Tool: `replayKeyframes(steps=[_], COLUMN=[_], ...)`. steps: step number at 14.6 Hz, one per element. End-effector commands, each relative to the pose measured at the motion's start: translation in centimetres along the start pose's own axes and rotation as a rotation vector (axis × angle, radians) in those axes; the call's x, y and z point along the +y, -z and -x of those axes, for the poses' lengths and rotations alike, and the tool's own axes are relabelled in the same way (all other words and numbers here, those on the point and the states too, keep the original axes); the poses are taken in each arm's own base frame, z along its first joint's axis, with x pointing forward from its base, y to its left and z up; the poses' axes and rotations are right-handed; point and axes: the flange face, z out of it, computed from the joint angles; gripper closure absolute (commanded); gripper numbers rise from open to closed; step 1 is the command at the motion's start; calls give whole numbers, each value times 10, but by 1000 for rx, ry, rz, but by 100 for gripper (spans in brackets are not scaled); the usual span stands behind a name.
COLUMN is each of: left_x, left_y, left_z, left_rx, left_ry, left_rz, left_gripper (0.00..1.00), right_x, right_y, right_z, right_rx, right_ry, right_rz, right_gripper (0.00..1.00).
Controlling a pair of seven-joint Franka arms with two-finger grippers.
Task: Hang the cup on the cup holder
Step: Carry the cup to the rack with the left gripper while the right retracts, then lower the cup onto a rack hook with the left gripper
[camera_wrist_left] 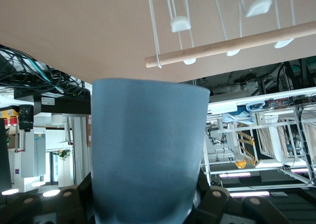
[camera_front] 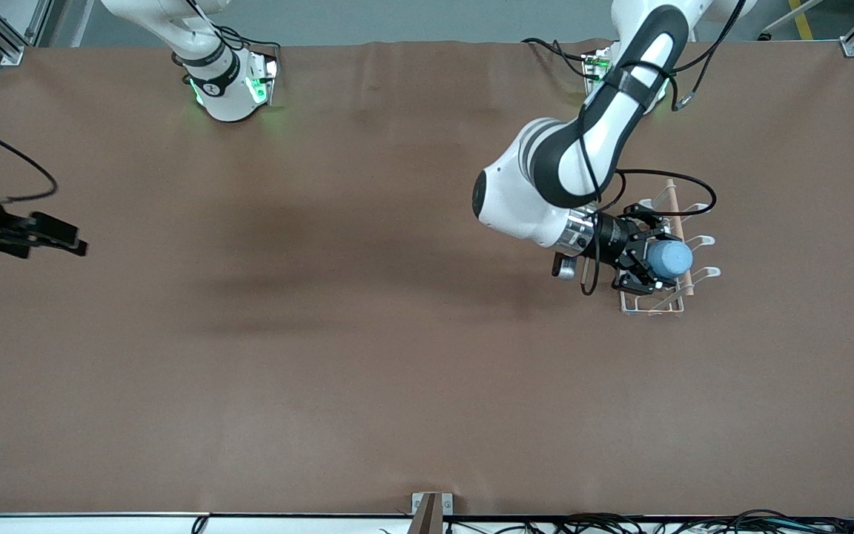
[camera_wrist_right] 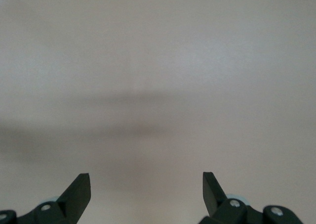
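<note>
— Two pairs of jaws to account for; what is each one doing?

— On the left gripper (camera_front: 648, 265) the jaws are pinched on the cup (camera_front: 670, 259), which is upside down between them with its closed bottom pointing up. The cup holder (camera_front: 664, 300) stands directly under them on the bench (camera_front: 323, 371), toward the left arm's end of it.

— And the other pair?

— The right gripper (camera_front: 78, 245) hangs over the bench's edge at the right arm's end, well apart from the rack. Its jaws are spread with nothing between them, and that arm is moving.

— Which step is in hand, then?

— As I read it, the carry is done and the hanging is under way. In the left wrist view the cup (camera_wrist_left: 148, 150) fills the space just past the jaws, with the rack's wooden dowel (camera_wrist_left: 232, 43) and white prong tips (camera_wrist_left: 180, 23) a little way beyond its open rim.

— So what does the next move call for?

— Probably lining up the cup's open mouth with a prong, lowering it over that loop, and only then spreading the jaws. I cannot tell which prong it is lined up with.
</note>
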Motion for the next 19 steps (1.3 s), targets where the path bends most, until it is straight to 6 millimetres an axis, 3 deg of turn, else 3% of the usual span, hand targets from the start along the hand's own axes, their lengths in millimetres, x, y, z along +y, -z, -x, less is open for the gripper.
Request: replayKeyframes(steps=[1,5,12,15,17,18,19], left_x=[2,13,26,30,32,32,32], left_y=[-18,-35,-55,-61,-63,-62,-63], left_z=[1,-45,-73,-86,-91,-92,-92], left_rx=[-44,-85,-132,-143,-146,-146,-145], left_ry=[78,107,169,184,224,252,286], left_rz=[11,21,20,21,20,17,18], left_gripper=[69,68,68,65,52,34,3], right_x=[18,11,1,4,6,6,7], right_y=[21,33,45,47,49,55,59], right_z=[6,18,64,65,64,64,62], right_rx=[-21,-33,20,23,27,39,50], right_ry=[-37,-30,1,3,-14,-15,-16], right_rz=[14,72,77,76,78,79,81], right_gripper=[0,0,0,0,0,0,0])
